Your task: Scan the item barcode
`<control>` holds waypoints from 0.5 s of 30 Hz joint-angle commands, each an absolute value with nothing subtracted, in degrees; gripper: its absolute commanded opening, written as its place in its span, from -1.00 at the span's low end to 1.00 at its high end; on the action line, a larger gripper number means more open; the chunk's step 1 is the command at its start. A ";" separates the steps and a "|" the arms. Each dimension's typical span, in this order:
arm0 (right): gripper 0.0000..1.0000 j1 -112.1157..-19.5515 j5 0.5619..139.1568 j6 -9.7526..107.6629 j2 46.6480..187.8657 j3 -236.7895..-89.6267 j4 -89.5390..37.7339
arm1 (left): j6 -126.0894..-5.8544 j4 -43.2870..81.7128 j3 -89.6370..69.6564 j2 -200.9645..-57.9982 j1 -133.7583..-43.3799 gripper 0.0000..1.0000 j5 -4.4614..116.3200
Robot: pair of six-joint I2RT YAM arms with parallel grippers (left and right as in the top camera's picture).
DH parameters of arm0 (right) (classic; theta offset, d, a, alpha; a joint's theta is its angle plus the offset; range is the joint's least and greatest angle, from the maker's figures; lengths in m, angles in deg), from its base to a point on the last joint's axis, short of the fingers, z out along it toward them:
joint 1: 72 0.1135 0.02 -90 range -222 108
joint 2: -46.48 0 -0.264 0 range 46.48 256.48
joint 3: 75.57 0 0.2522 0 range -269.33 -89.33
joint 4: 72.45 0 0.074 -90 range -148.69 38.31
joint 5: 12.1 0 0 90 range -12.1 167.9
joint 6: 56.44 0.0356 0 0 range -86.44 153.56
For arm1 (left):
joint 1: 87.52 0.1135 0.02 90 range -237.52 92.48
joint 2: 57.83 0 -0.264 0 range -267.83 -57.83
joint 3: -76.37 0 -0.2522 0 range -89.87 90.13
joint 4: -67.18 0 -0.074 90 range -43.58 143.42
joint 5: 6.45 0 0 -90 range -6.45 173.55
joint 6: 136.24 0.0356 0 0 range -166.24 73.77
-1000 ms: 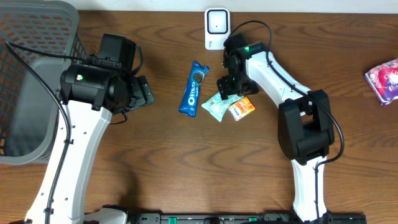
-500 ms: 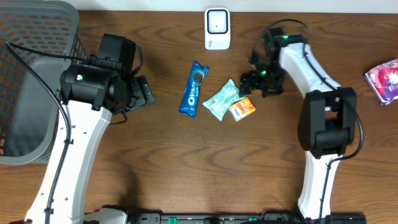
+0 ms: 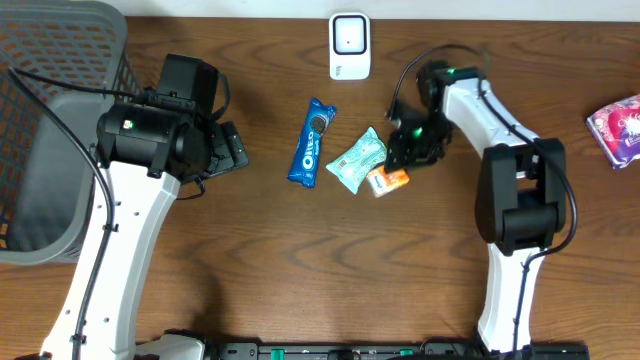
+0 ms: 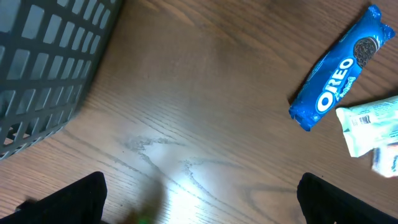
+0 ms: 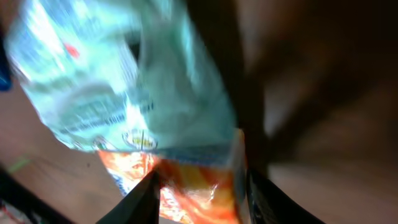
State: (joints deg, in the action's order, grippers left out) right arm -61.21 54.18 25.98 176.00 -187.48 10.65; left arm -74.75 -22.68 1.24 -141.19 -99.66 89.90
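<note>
An orange snack packet (image 3: 385, 179) lies mid-table, tucked against a teal packet (image 3: 356, 160). A blue Oreo pack (image 3: 312, 142) lies to their left. The white barcode scanner (image 3: 349, 45) stands at the far edge. My right gripper (image 3: 405, 155) is down on the orange packet. In the right wrist view the orange packet (image 5: 199, 193) fills the gap of the right gripper (image 5: 202, 205), a finger against each side, with the teal packet (image 5: 124, 81) beyond it. My left gripper (image 4: 199, 205) hangs wide open over bare wood, left of the Oreo pack (image 4: 339, 68).
A grey mesh basket (image 3: 60, 120) takes up the far left and shows in the left wrist view as the basket (image 4: 43, 68). A pink pack (image 3: 618, 130) lies at the right edge of the table.
My right gripper swung out to the right, then came back down onto the orange packet and narrowed around it. The left arm has not moved.
</note>
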 commanded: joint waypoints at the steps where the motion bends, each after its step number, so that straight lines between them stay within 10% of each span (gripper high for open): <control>1: -0.25 -59.77 53.15 27.51 176.54 -186.96 14.02 | -75.03 -22.83 1.51 -140.55 -99.42 0.96 90.24; 9: 0.03 -59.64 60.12 28.76 176.08 -194.65 28.16 | -75.05 -22.85 1.51 -140.55 -99.42 0.96 90.24; 15: -0.13 -59.35 61.11 29.55 176.15 -195.87 16.29 | -75.05 -22.85 1.51 -140.55 -99.42 0.96 90.24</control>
